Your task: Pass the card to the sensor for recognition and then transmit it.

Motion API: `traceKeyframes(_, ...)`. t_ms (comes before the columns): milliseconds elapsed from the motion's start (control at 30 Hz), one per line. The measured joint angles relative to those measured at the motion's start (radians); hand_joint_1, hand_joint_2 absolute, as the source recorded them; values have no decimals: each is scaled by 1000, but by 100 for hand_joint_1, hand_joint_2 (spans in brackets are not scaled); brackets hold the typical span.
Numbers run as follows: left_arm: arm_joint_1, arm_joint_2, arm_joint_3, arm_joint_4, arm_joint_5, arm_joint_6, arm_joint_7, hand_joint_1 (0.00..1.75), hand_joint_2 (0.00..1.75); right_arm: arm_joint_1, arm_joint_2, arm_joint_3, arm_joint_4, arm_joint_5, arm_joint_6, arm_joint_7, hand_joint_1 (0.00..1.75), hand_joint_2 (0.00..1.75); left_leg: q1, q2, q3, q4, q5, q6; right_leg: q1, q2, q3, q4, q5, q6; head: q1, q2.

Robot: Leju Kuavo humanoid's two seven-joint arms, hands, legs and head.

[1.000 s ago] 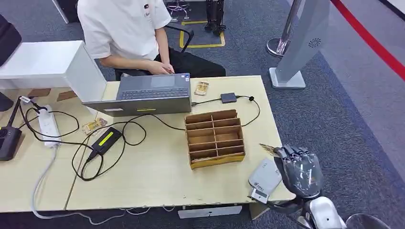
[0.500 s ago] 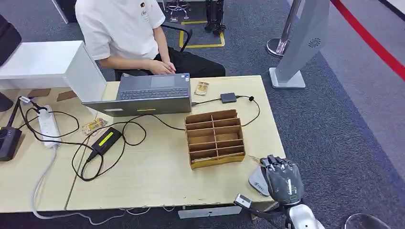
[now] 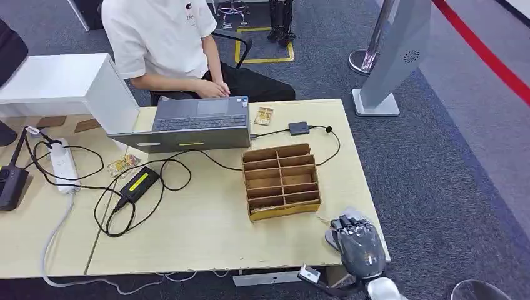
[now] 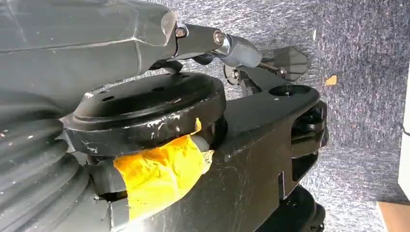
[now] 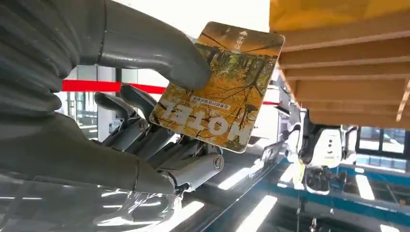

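Note:
My right hand (image 3: 354, 242) hovers low over the table's front right corner, above the white-grey sensor (image 3: 331, 237), which it mostly hides. The hand pinches the card (image 5: 220, 84), printed with yellow autumn trees, between the thumb (image 5: 159, 53) and the darker fingers (image 5: 145, 130). A thin edge of the card (image 3: 323, 220) sticks out from the hand toward the wooden organiser (image 3: 281, 181). My left hand (image 4: 145, 29) hangs over grey carpet with a finger stretched out and nothing in it.
A person in a white shirt (image 3: 156, 37) sits behind the table at a laptop (image 3: 194, 128). Cables, a power adapter (image 3: 139, 184) and a power strip (image 3: 62, 164) lie on the left half. Two more cards (image 3: 264, 115) (image 3: 122, 165) lie on the table.
My right hand has moved left and down with the card, from beside the table's right edge to over the sensor. The person shifted slightly at the laptop.

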Motion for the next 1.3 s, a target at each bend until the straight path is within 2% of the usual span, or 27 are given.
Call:
traceKeyframes(33,0,1,0,0,6,-2,1,0,175,4,-16,34,17,0,0,34,175,175,0,0,0,0,0,0,0,0,0,0,0,0,0,0)
traceKeyframes(67,0,1,0,0,8,-2,1,0,175,9,-18,40,23,0,0,41,175,175,0,0,0,0,0,0,0,0,0,0,0,0,0,0)
traceKeyframes(233,0,2,0,0,11,-3,1,0,175,20,-20,46,32,0,0,40,175,175,0,0,0,0,0,0,0,0,0,0,0,0,0,0)
traceKeyframes(633,0,3,-1,0,19,-3,1,0,175,60,-21,16,29,0,0,17,175,175,0,0,0,0,0,0,0,0,0,0,0,0,0,0)
traceKeyframes(900,0,3,-12,0,16,-3,1,0,175,42,-24,5,-47,0,0,5,175,175,0,0,0,0,0,0,0,0,0,0,0,0,0,0)
traceKeyframes(1000,0,2,-18,0,12,-2,2,0,175,33,-24,-5,-92,0,-1,-28,175,175,0,0,0,0,0,0,0,0,0,0,0,0,0,0)
traceKeyframes(1100,-8,1,-28,0,-1,25,49,0,175,-19,-19,-19,-138,-2,-1,-91,175,175,0,3,0,0,0,0,0,2,0,0,1,-1,0,0)
traceKeyframes(1167,-26,0,-40,0,-13,32,84,0,175,-95,-7,-24,-139,-4,-1,-129,175,175,0,3,0,0,1,-1,0,3,0,0,2,-1,0,0)
traceKeyframes(1300,-48,-4,-66,0,-35,32,113,0,175,-284,37,-18,-64,-1,0,-146,175,175,0,5,1,0,4,-1,0,5,-1,1,5,-2,0,0)
